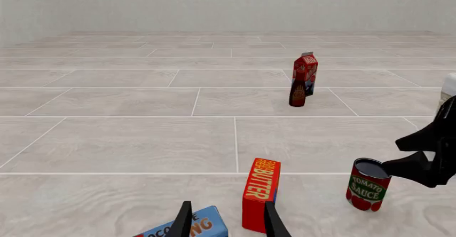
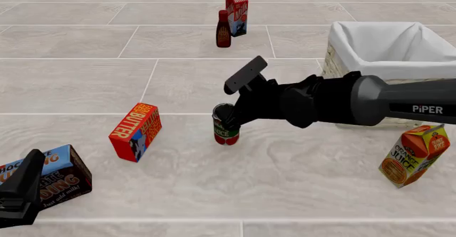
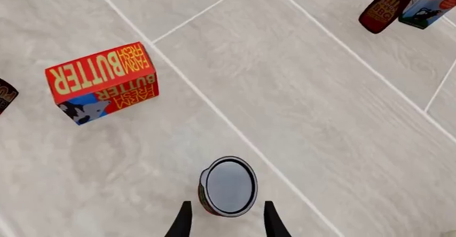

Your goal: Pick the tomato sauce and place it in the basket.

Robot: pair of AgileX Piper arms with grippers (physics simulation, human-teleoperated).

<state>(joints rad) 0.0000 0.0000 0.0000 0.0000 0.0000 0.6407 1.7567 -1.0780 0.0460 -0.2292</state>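
The tomato sauce (image 2: 226, 128), a small tin with a red and green label and a grey top, stands upright near the middle of the tiled surface. My right gripper (image 2: 232, 118) hangs just above it, open. In the right wrist view its fingers (image 3: 269, 218) flank the tomato sauce (image 3: 228, 186) on both sides without touching. The left wrist view shows the tomato sauce (image 1: 369, 186) with the right gripper (image 1: 400, 157) at its top. The cream basket (image 2: 340, 40) with white liner sits at the right, behind the right arm. My left gripper (image 2: 21, 194) is open at the front left, holding nothing.
A red butter box (image 2: 135, 131) stands left of the can. A chocolate pudding box (image 2: 51, 174) lies beside the left gripper. An orange juice carton (image 2: 415, 154) leans at the front right. A dark bottle (image 2: 223, 29) and a red milk carton (image 2: 237, 12) stand far back.
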